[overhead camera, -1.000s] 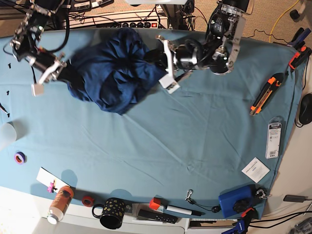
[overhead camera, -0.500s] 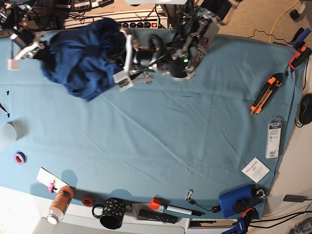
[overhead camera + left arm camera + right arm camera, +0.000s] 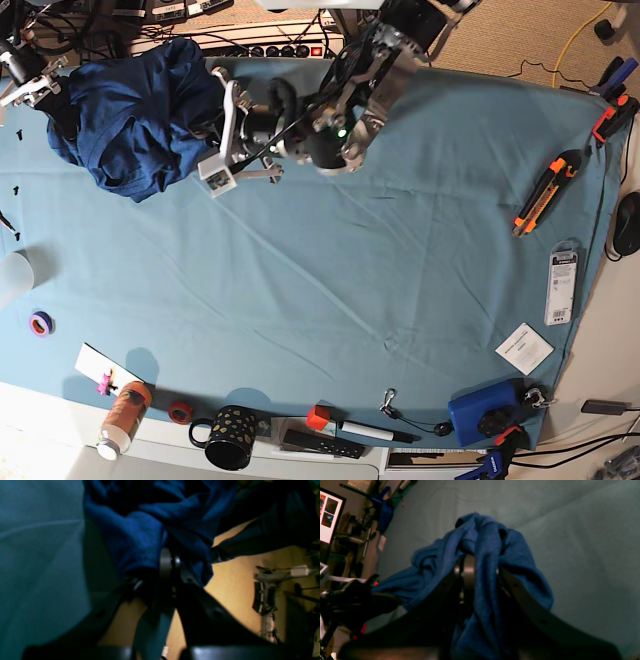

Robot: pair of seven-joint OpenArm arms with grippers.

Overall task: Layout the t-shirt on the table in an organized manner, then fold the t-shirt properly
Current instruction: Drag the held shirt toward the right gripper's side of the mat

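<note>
With the t-shirt bunched in a heap at the far left corner of the table, the left gripper and right gripper were each clamped on folds, risking it dragging off the edge or staying tangled.

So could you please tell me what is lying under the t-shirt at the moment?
The t-shirt hangs bunched between both end effectors over the table; only teal cloth shows beneath its edges. Whatever lies directly under the bunch is covered.
</note>
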